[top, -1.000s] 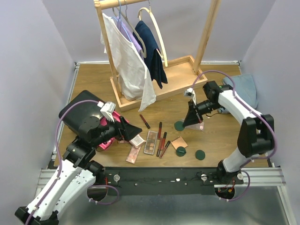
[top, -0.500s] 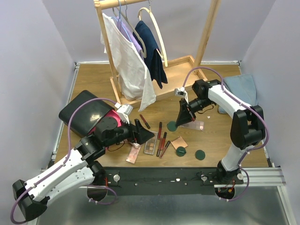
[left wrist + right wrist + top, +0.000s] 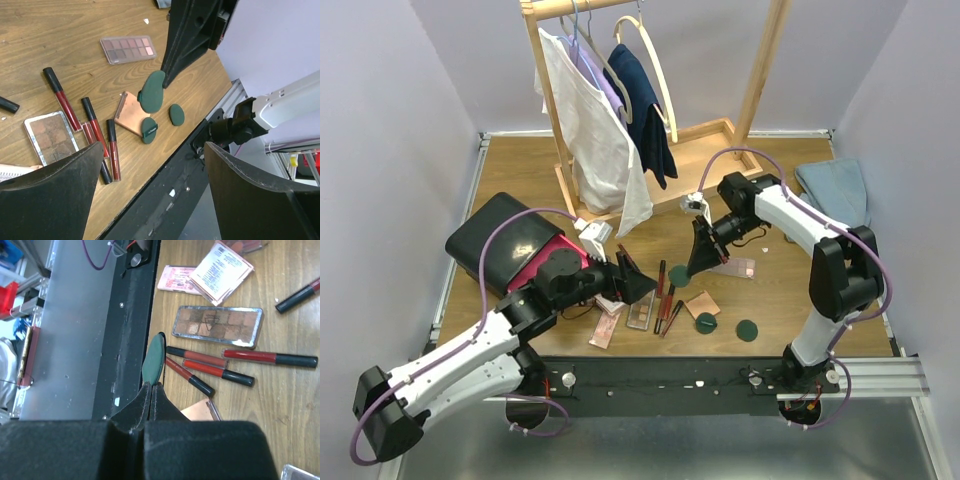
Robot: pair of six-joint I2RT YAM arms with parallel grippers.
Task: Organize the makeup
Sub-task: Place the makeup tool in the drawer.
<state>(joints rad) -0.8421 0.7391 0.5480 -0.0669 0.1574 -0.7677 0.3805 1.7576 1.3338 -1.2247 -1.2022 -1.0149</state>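
Fingertips of the right gripper [image 3: 150,386] pinch a dark-green disc [image 3: 154,360] by its edge, above the wooden tabletop [image 3: 520,180]. The left gripper [image 3: 638,285] hangs spread wide over the cluster, holding nothing. Lilac walls [image 3: 390,150] close three sides, and a clothes rack [image 3: 695,155] fills the back. Bare wood shows right of the cluster. Palettes [image 3: 217,326], red-and-black tubes [image 3: 270,358], a peach compact [image 3: 702,303] and two more discs [image 3: 747,330] lie near the front edge.
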